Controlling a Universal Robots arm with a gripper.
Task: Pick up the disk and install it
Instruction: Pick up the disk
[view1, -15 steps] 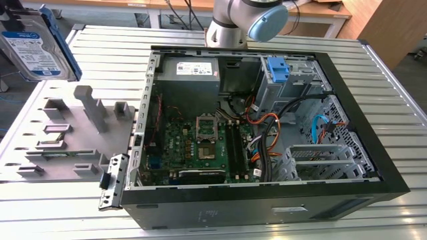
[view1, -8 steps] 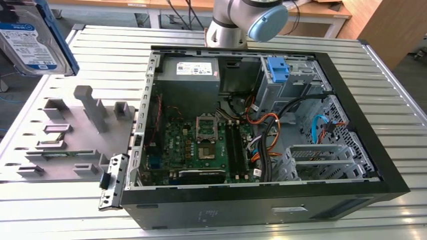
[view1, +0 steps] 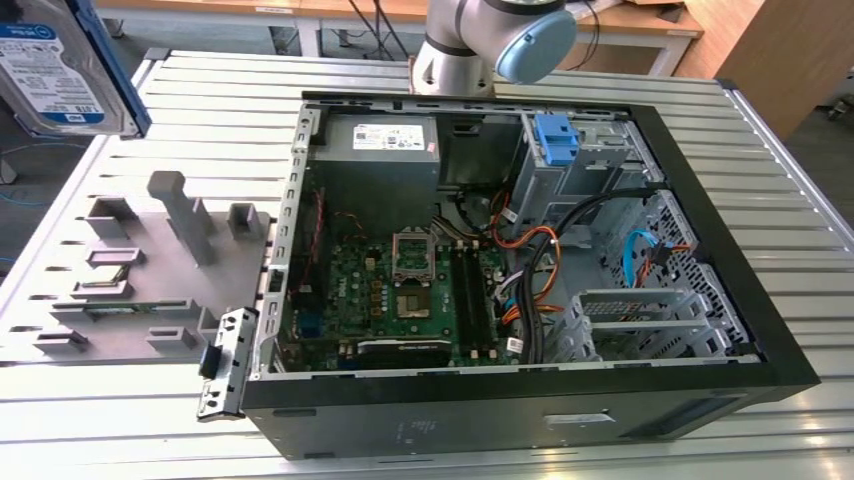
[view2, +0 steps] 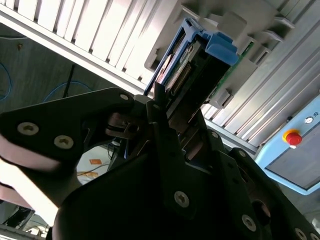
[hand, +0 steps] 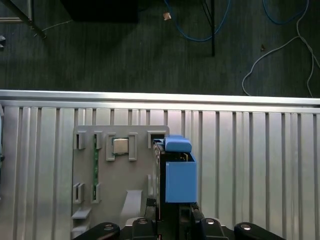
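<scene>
Count:
- 1 disk (view1: 56, 65)
- 1 open PC case (view1: 534, 405)
- 1 grey power supply box (view1: 378, 140)
- 1 blue bracket (view1: 554, 140) inside case
- 1 grey fixture plate (view1: 160, 288)
- 1 slatted bench (view1: 754, 150)
- 1 red button (view2: 293, 137)

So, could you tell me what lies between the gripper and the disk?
Nothing: the gripper is clamped directly on the disk, as both wrist views show.

A slatted aluminium table (view1: 134, 420) is carrying a grey parts holder (hand: 120, 172) directly beneath the gripper (hand: 172, 222); an open computer case (view1: 534, 400) is sitting well aside.
</scene>
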